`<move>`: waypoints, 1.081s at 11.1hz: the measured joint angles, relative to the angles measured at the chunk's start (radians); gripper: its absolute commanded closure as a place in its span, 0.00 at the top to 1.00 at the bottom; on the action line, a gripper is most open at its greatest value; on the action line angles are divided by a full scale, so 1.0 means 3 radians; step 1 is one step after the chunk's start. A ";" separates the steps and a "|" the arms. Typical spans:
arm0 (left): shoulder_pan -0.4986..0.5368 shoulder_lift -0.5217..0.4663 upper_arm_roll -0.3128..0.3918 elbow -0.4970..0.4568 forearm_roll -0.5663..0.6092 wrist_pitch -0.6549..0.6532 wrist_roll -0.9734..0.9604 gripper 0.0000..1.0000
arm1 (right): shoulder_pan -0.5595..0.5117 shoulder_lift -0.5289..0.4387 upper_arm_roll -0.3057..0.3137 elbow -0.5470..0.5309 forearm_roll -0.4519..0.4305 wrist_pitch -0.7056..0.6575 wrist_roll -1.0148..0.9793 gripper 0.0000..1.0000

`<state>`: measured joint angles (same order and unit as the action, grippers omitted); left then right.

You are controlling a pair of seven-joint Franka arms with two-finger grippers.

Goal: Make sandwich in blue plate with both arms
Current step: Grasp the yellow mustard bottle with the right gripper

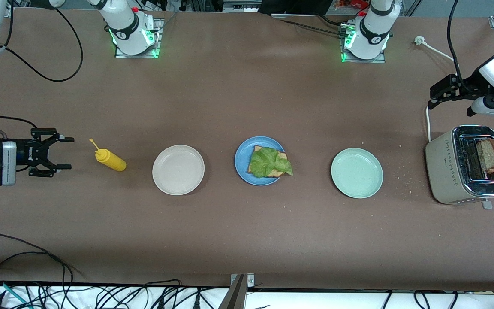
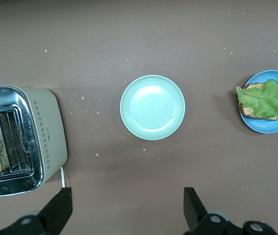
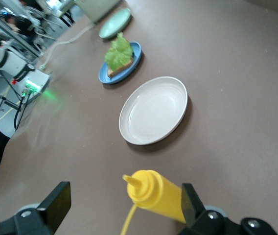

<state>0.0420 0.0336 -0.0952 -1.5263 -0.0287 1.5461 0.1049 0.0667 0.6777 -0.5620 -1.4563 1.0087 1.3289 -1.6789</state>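
Robotics lab: bolted arm bases (image 1: 132, 32), trailing cables (image 1: 37, 266).

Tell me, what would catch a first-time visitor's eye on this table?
Probably the blue plate mid-table, holding one bread slice topped with ruffled green lettuce, between a beige plate and a mint-green plate. Then the toaster at the left arm's end, with a slice of bread in its slot, and the yellow squeeze bottle lying at the right arm's end.

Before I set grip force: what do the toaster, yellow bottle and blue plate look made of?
Toaster: cream body, likely painted metal or plastic, with a mirror-bright chrome top.
Yellow bottle: smooth, glossy, probably soft squeeze plastic with a thin nozzle.
Blue plate: matte, no glare; plastic or composite, hard to tell.
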 measured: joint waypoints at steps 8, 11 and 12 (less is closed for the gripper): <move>-0.0001 0.0007 -0.0001 -0.0002 -0.0004 0.0000 0.0000 1.00 | -0.0189 0.0743 -0.0142 -0.0006 0.0765 -0.0462 -0.2079 1.00; -0.0001 0.0017 -0.0001 -0.0002 -0.0012 0.0000 0.0000 1.00 | -0.0236 0.0934 -0.0143 -0.0005 0.0873 -0.0564 -0.2528 1.00; -0.0001 0.0025 -0.0001 -0.0002 -0.0028 0.0000 0.0000 1.00 | -0.0244 0.0985 -0.0142 -0.0005 0.0906 -0.0588 -0.2617 1.00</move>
<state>0.0418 0.0410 -0.0954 -1.5270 -0.0371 1.5461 0.1049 -0.0064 0.9733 -0.6047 -1.4579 1.2805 1.1524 -2.4640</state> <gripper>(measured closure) 0.000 0.000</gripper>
